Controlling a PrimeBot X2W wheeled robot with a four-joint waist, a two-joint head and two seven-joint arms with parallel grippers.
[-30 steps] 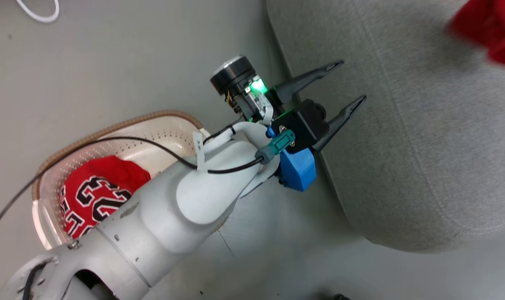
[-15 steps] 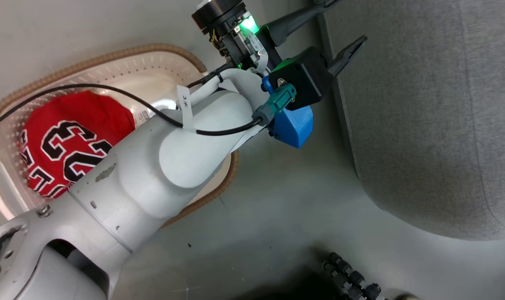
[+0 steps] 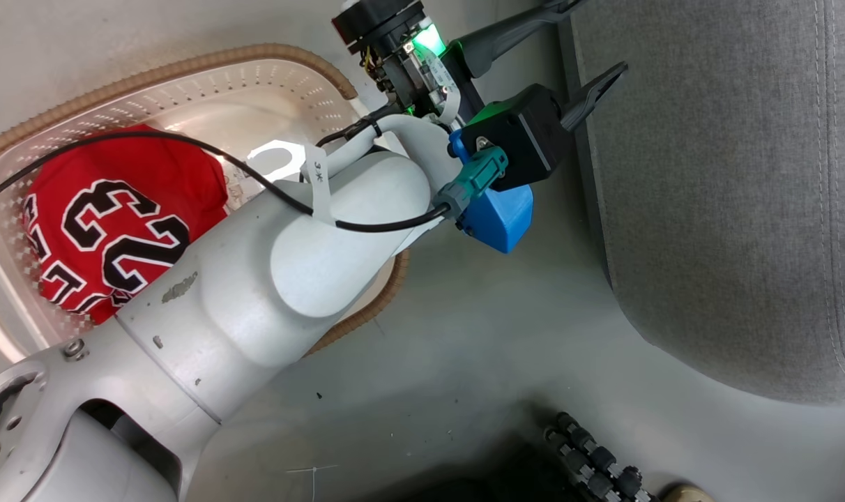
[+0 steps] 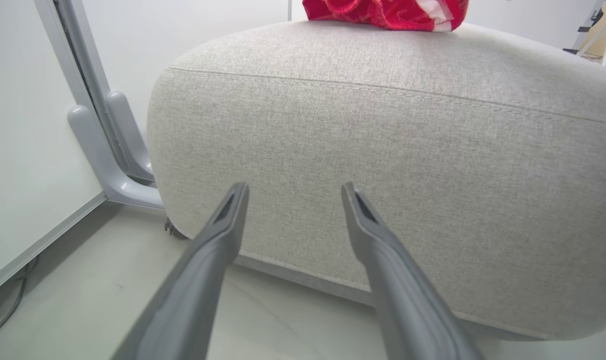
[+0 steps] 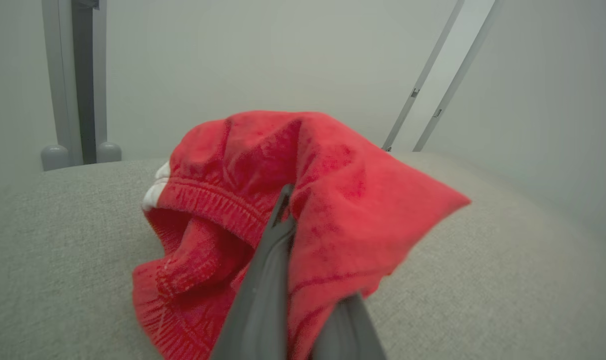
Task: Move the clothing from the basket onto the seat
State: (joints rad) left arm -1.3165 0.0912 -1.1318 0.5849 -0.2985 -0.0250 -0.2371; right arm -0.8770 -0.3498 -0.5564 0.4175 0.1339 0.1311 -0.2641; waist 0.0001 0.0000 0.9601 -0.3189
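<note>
The right gripper is clenched on a red white-trimmed garment, bunched round its fingertips over the grey fabric cushion seat; the left gripper gapes empty, tips facing the seat's side. Drop-off looks in hand: release next, then fetch the red number-23 jersey under the left forearm, in the cream perforated plastic basket.

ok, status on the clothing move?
Left gripper open, empty, beside the seat. Right gripper shut on red garment atop seat. Jersey in basket, left forearm above it.
</note>
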